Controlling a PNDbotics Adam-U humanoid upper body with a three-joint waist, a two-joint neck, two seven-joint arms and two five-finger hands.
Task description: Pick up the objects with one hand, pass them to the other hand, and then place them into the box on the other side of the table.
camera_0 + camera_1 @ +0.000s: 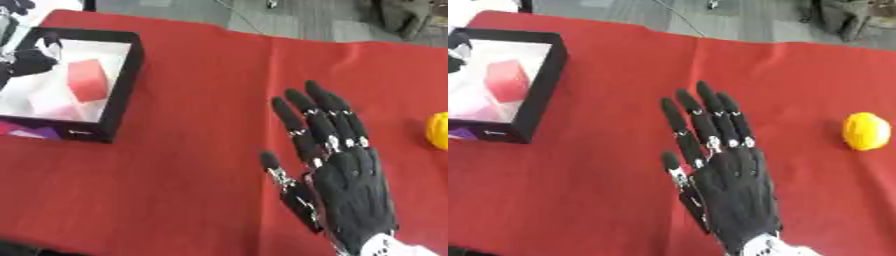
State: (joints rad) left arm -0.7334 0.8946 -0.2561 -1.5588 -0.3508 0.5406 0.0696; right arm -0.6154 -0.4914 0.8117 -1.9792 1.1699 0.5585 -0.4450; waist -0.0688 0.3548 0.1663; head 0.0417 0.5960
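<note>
Left eye view: right hand hovers flat, palm down, fingers straight and spread, grasping nothing, above the red cloth right of the box. Left hand shows at the box's left edge, over its inside; can't tell its fingers. Red cube sits inside the box. Yellow object lies far right of the box, past the right hand.

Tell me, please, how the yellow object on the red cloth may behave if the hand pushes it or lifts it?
The yellow object looks rounded, so a push would probably roll it across the red cloth. It seems small beside the open right hand, so likely light.
</note>
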